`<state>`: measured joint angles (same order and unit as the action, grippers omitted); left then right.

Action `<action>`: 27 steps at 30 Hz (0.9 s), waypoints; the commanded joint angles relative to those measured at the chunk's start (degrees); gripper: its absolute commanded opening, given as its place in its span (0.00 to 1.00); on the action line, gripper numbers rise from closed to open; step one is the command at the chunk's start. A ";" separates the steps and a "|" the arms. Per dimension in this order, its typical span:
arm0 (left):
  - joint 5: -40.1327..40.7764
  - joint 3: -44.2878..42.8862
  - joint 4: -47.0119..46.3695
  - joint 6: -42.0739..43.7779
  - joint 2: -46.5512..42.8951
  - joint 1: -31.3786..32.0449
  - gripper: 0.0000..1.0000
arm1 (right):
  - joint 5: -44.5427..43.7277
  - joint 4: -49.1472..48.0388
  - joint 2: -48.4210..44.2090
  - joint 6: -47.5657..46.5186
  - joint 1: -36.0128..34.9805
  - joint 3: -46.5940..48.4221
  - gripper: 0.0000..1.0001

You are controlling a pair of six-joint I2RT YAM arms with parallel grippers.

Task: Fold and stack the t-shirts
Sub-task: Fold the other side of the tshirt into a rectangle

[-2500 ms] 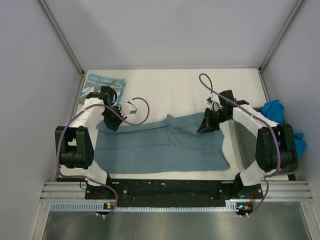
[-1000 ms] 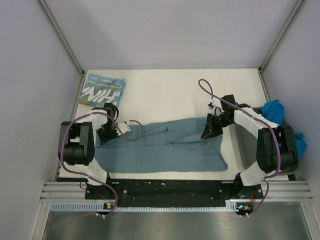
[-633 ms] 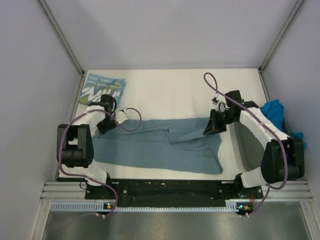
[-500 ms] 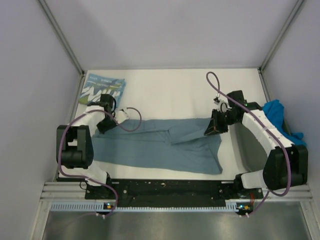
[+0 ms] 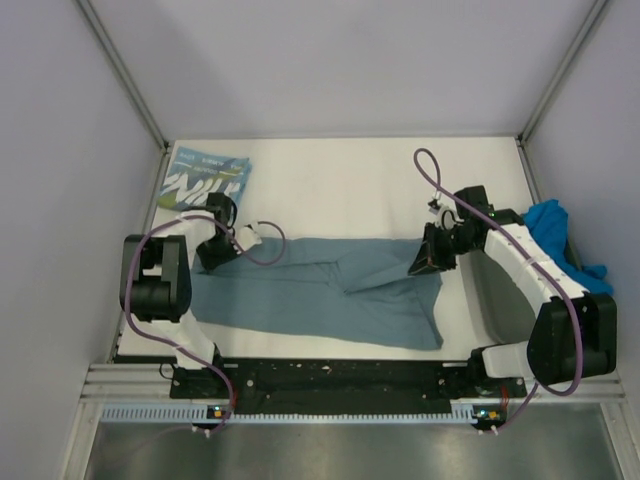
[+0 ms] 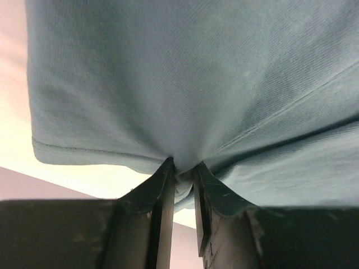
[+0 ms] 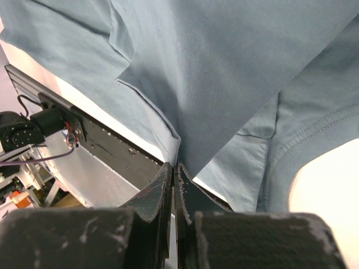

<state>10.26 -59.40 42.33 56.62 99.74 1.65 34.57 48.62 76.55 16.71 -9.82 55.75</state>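
Slate-teal t-shirt [image 5: 330,290] lies mid-table, stretched 9 to 3 o'clock. Right gripper [image 5: 428,258] pinches its hem tight; left gripper [image 6: 182,176] has jaws slightly parted (cloth between), so that corner could slip and sag.

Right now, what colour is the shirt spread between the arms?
Plain muted slate-teal t-shirt, no print; clearest in the top external view.

R wrist: gripper pinching slate-teal shirt.
R gripper [image 7: 174,174] has jaws closed tight on a fold of the slate-teal t-shirt [image 7: 235,73], cloth fanning up and away from the tips. Hemmed edge w/ stitching lower right. Black base rail [image 7: 106,147] and silver shelf [image 7: 73,176] at left, white table [image 7: 328,190] bottom right.
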 commanded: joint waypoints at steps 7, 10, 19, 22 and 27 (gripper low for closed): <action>-0.06 -2.74 1.26 -0.72 -2.53 -0.51 0.48 | 0.33 -1.69 0.00 -0.89 0.42 -0.02 0.00; -0.95 -3.36 2.50 -0.55 -2.36 -0.51 0.47 | 0.41 -1.78 0.26 -1.06 0.51 0.06 0.00; -2.44 -5.55 5.49 -3.01 -1.65 -0.68 0.30 | 0.41 -1.60 0.09 -1.15 0.68 0.06 0.00; -2.79 -6.17 6.01 -3.01 -2.45 -0.77 0.17 | 0.41 -1.43 0.00 -0.89 0.60 0.15 0.00; -2.88 -7.31 7.42 -2.74 -2.62 -0.77 0.00 | 0.41 -0.64 -0.88 -0.71 0.77 0.76 0.00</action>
<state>8.49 -63.99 47.33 54.04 99.48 1.21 34.54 48.42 76.64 16.51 -9.50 55.75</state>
